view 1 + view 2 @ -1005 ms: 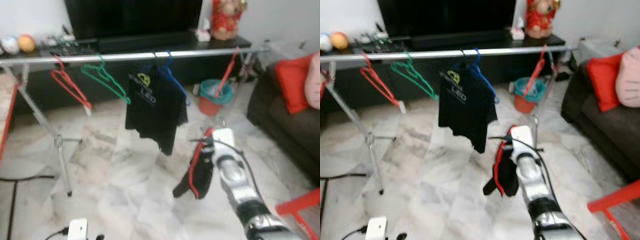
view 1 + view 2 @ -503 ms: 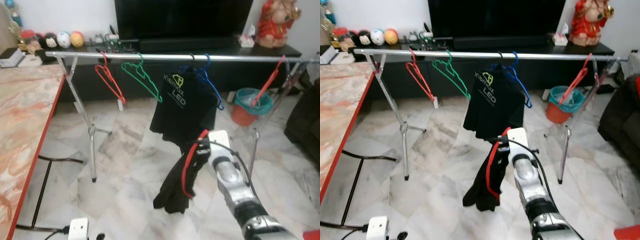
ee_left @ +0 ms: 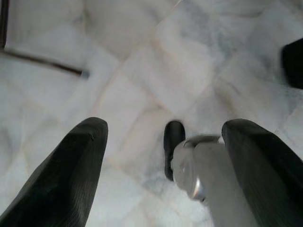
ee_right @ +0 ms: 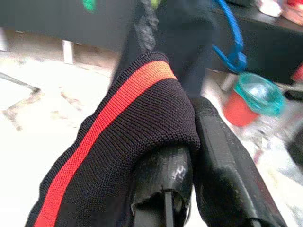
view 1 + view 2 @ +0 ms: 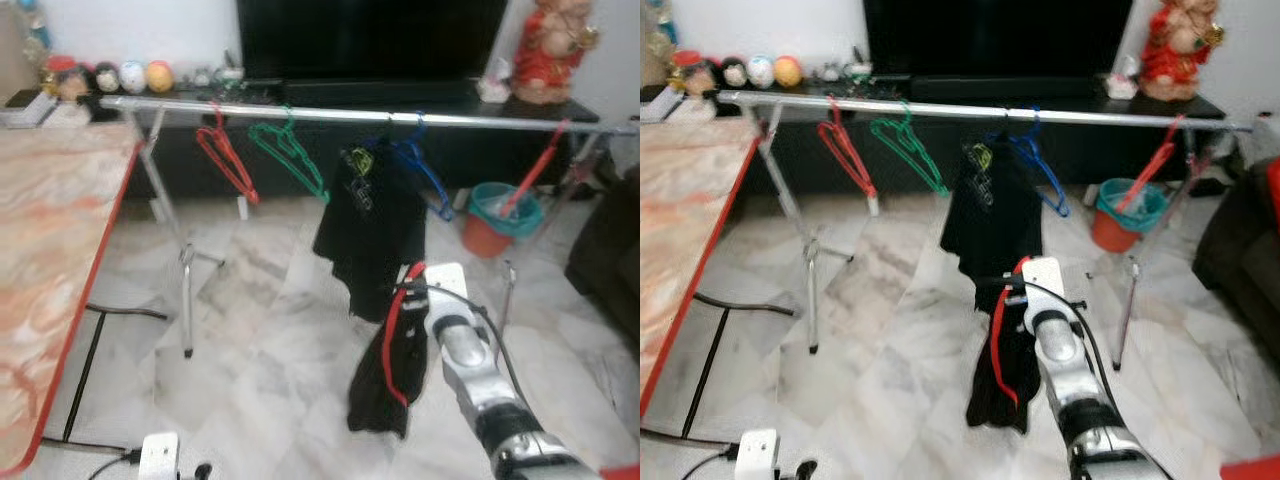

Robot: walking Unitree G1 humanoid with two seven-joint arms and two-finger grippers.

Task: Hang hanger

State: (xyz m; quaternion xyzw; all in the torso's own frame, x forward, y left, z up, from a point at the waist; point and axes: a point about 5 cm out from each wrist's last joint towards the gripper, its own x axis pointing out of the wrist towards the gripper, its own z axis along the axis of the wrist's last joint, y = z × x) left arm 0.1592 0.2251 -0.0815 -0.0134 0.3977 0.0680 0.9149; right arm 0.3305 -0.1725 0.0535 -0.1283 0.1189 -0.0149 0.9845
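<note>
Ahead, the right gripper [image 5: 412, 285] clenches a black garment with a red stripe [image 5: 385, 365] below the long silver clothes rail [image 5: 340, 115] — near a hung black T-shirt [image 5: 370, 225]. Left wrist: the left gripper [image 3: 163, 156] is spread over marble floor [image 3: 142, 56]. Right wrist: black fingers [image 4: 222, 165] pinch the striped knit.

Hanger under the black garment with red stripe [image 4: 118, 132] was hidden; marble table [image 5: 50, 260] was cut off at left.

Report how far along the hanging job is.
Done: a black shirt already hangs on the rail. In hand: the right gripper is shut on a black garment with a red stripe, short of the rail. Left: carrying it there and hanging it.
</note>
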